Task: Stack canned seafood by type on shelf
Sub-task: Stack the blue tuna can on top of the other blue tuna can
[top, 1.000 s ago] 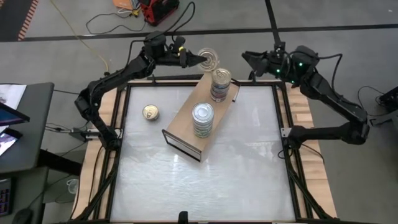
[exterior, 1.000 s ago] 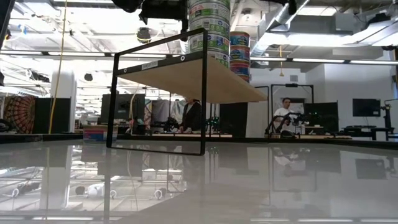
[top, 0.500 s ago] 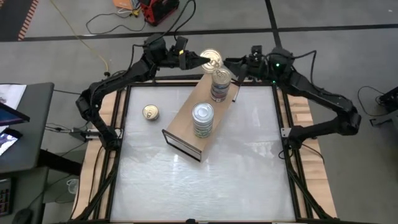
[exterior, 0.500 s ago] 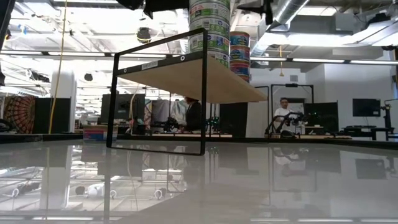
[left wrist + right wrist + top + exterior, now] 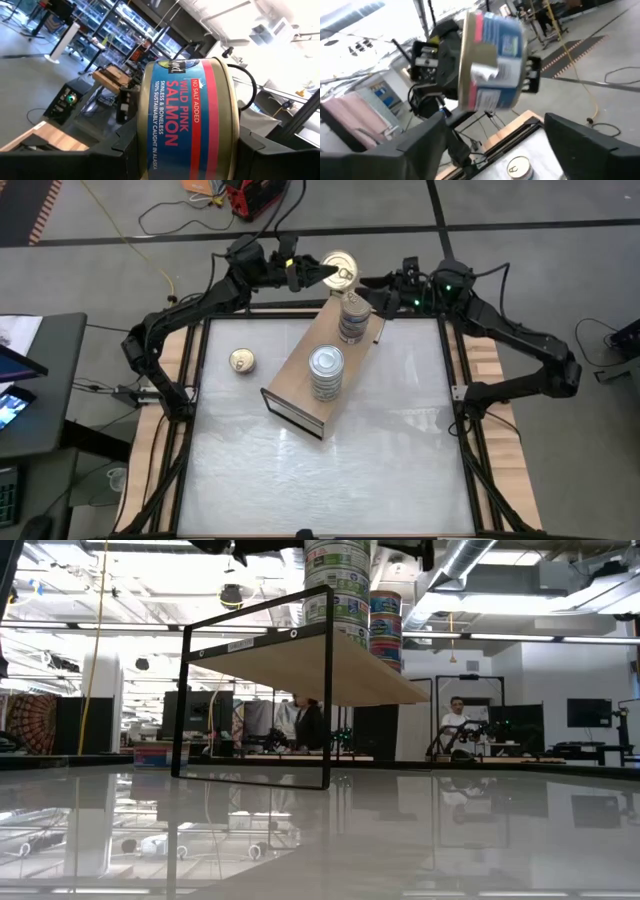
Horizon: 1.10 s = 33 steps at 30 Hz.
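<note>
Swung in from the right rail since a second ago: right hand (image 5: pixel 382 292), now just beside the far stack at about 12 o'clock of the surface (image 5: pixel 400 430), fingers spread wide with nothing between them. Left hand (image 5: pixel 322 275) up above the far end of the shelf (image 5: pixel 290 385), pinching a tin (image 5: pixel 341 270) on its edge, gold lid with pull tab facing up toward the overhead camera. Seen close from the left wrist: blue label, red band, "WILD PINK SALMON" printed on the side of that tin (image 5: pixel 187 120), gold rim, dark fingers (image 5: pixel 125 150) clamped either side. Same tin visible from the right wrist, hanging in the air in front of the spread right fingers (image 5: pixel 420 145).

On the shelf, a tan plywood box lying diagonally from 12 toward the centre, dark-edged open side facing 7 o'clock: far stack (image 5: pixel 355 315) of tins at its 12 o'clock end, near stack (image 5: pixel 326 370) with a silver-grey lid mid-top. Bare plywood between the two stacks and again between the near stack and the dark edge.

Lone gold-lidded tin (image 5: pixel 241 361) flat on the surface at 10 o'clock, well apart from the shelf. Wide bare surface from 3 round to 8 o'clock.
</note>
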Available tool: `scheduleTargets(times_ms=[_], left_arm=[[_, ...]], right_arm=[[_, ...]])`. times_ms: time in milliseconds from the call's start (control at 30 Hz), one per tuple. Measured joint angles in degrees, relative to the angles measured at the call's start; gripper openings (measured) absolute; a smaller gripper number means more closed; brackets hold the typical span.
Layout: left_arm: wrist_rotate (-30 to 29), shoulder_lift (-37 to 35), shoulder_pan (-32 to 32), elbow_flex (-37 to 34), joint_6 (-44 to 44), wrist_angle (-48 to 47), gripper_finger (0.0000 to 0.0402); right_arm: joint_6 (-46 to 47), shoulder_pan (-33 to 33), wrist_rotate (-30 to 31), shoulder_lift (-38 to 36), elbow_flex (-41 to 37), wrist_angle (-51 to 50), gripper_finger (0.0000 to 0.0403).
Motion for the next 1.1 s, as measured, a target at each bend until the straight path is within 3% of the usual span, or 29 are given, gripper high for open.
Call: scheduleTargets(times_ms=[200, 467, 600, 933, 1100], left_arm=[[-0.32, 0.00, -0.36, 0.00, 1.40, -1.67, 0.0185], [-0.06, 0.02, -1.81, 0.00, 2.04, -4.07, 0.0185], [0.33, 0.02, -1.75, 0.00, -0.22, -6.47, 0.0185], [2.11, 0.02, -1.68, 0.00, 0.33, -8.06, 0.0185], [1.90, 0.11, -1.63, -0.02, 0.39, -8.26, 0.0187]], right_arm=[[0.80, 0.69, 0.23, 1.85, 0.00, 6.24, 0.0398], [4.87, -0.24, 0.66, 5.86, -0.02, 12.25, 0.0382], [5.32, -0.49, 0.93, 5.80, -0.04, 12.28, 0.0351], [6.99, -0.96, 1.01, 5.69, -0.02, 12.86, 0.0227], [7.02, -0.96, 0.90, 5.81, -0.02, 12.60, 0.0219]])
